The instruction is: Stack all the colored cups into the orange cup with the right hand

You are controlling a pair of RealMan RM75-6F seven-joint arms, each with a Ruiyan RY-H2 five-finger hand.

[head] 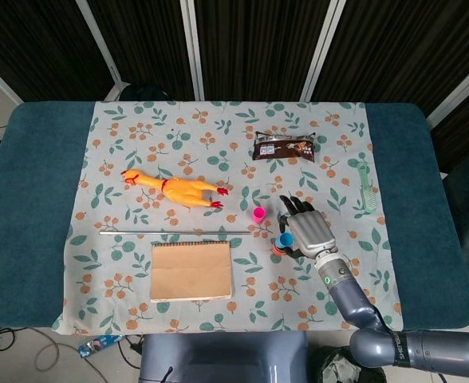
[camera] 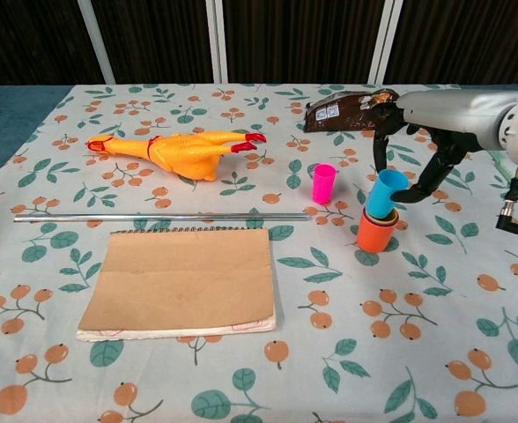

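The orange cup point(camera: 375, 234) stands right of centre on the cloth, with a yellow cup's rim point(camera: 391, 218) showing inside it. A blue cup point(camera: 386, 193) sits tilted in the top of that stack, and my right hand point(camera: 420, 152) pinches it from above and from the right. In the head view the blue cup covers most of the stack; a sliver of the orange cup point(head: 275, 250) shows below it. The pink cup point(camera: 323, 183) point(head: 258, 214) stands alone, upright, to the left. My left hand is out of both views.
A rubber chicken point(camera: 180, 150) lies at the back left. A thin metal rod point(camera: 153, 217) and a brown notebook point(camera: 184, 282) lie in front of it. A brown snack packet point(camera: 351, 109) sits behind the hand, and a green brush point(head: 365, 187) lies at the right.
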